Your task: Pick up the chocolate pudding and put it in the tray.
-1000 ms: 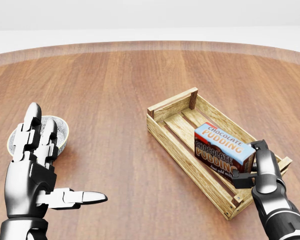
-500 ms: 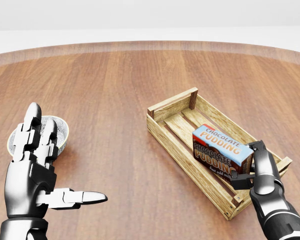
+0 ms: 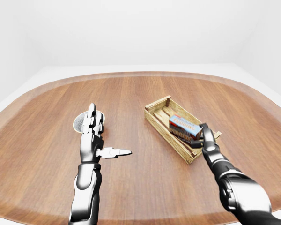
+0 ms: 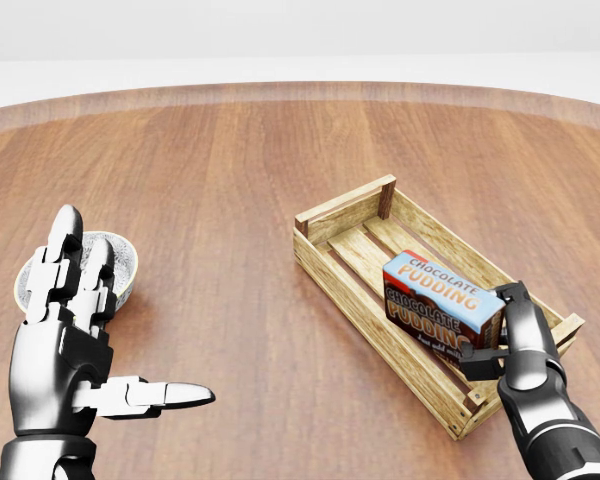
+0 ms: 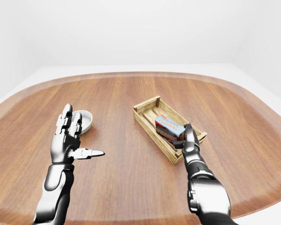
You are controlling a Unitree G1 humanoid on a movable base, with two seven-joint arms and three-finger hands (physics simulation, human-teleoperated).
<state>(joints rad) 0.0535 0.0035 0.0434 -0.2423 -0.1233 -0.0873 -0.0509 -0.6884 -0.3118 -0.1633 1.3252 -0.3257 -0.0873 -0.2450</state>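
The chocolate pudding (image 4: 435,300), a blue and brown box, lies slightly tilted inside the wooden slatted tray (image 4: 348,292), towards its lower right end. My right hand (image 4: 493,330) reaches in from the bottom right and is shut on the box's right end, one finger along the end and the thumb under it. My left hand (image 4: 70,330) is open and empty at the lower left, fingers upright and thumb pointing right, far from the tray. The same scene shows smaller in the left-eye view, with the box (image 3: 182,126) in the tray (image 3: 158,104).
A small grey bowl (image 4: 128,262) stands on the wooden table just behind my left hand's fingers. The round table (image 4: 230,170) spreads wide around the tray; its curved edge runs across the top of the head view.
The pudding box has sunk a little lower and to the left inside the tray, with my right hand following it. The left hand has not moved.
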